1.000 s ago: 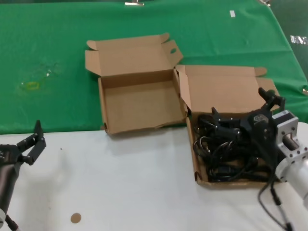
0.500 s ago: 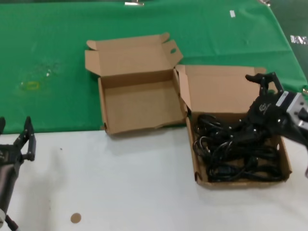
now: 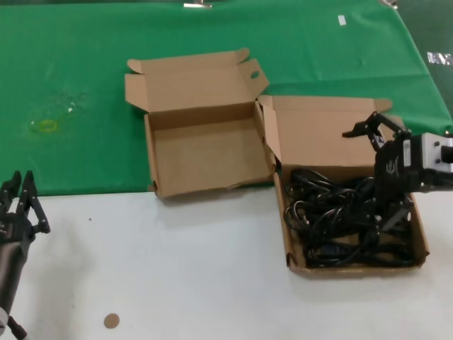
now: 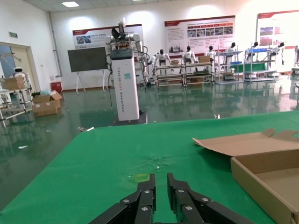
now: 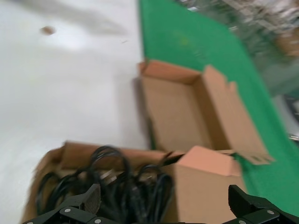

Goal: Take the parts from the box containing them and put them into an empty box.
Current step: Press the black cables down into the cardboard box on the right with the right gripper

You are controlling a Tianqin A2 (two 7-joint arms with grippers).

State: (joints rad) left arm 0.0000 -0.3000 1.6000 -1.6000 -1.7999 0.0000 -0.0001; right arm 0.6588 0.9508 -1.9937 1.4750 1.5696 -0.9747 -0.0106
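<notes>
The black power cables (image 3: 329, 219) lie tangled in the straight-walled box (image 3: 354, 270) at the right, its lid (image 3: 318, 134) standing open behind. My right gripper (image 3: 373, 176) hangs over the box's right part, wide open and empty, one finger up by the lid, the other down among the cables. In the right wrist view the cables (image 5: 117, 186) sit between the open gripper's (image 5: 163, 199) fingers. The empty box (image 3: 205, 159) with the wavy front wall lies left of it, also seen from the right wrist (image 5: 173, 112). My left gripper (image 3: 18, 205) is parked at the left edge, its fingers (image 4: 150, 186) nearly together and empty.
Green cloth (image 3: 78, 85) covers the back of the table, a white surface (image 3: 177, 269) the front. A small brown disc (image 3: 111, 321) lies near the front left. A yellowish mark (image 3: 44, 126) is on the cloth. The empty box's wall (image 4: 261, 184) shows beside the left gripper.
My right gripper swung from over the cables' left part to the box's right side and turned, still open and empty. My left gripper drifted left.
</notes>
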